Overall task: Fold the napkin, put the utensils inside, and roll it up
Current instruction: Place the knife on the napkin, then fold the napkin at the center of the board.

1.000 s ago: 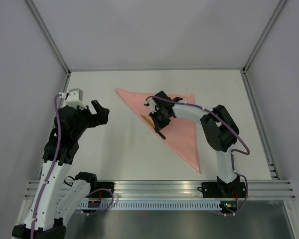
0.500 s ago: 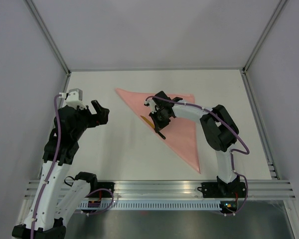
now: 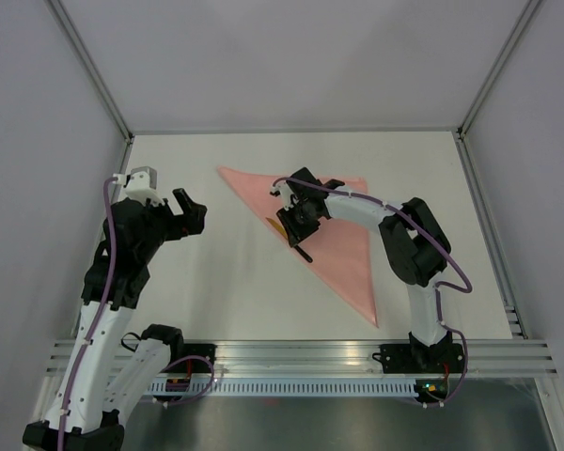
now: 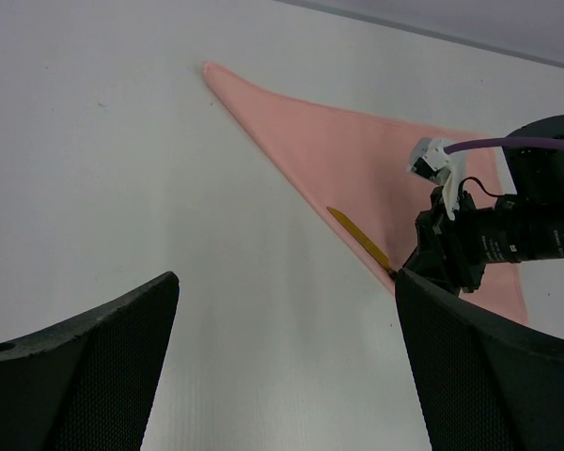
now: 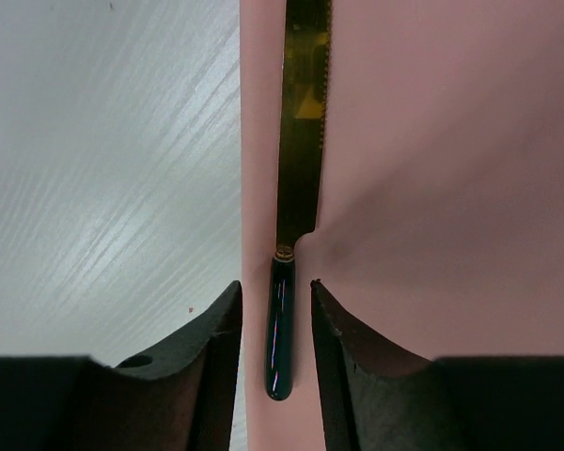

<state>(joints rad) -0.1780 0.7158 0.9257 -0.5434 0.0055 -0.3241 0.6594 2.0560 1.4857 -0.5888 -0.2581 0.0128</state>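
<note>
One knife, one napkin, two grippers. No container of any kind is in view, so the cloth is the only thing holding anything.

1. My right gripper point(image 5: 274, 285): the jaws are partly apart, released within the last second after being clamped shut. My fingers point(image 5: 216, 338) stand either side of the handle with a sliver of gap on each side. I grip nothing.

2. Table knife point(image 5: 296, 160), beneath and ahead of me: the dark green handle lies between my fingers and the gold serrated blade runs straight ahead. It lies flat on the cloth, just inside the long edge and parallel to it.

3. Napkin point(image 5: 432, 188), under me and spreading past my right finger: salmon pink and folded to a triangle, with a soft crease beside the handle. Its long edge passes just inside my left finger.

4. Table point(image 5: 103, 169), beyond that edge, off my left finger: white with a fine grain.

5. My left gripper point(image 3: 190, 211), well apart beyond the long edge: the jaws are spread fully and hold nothing. It hangs above the table.

Assessment: the fold looks done and the knife has been delivered onto the napkin, so the placing step is closing out. What remains is to lift clear without nudging the handle, then roll. No other utensil is visible.
</note>
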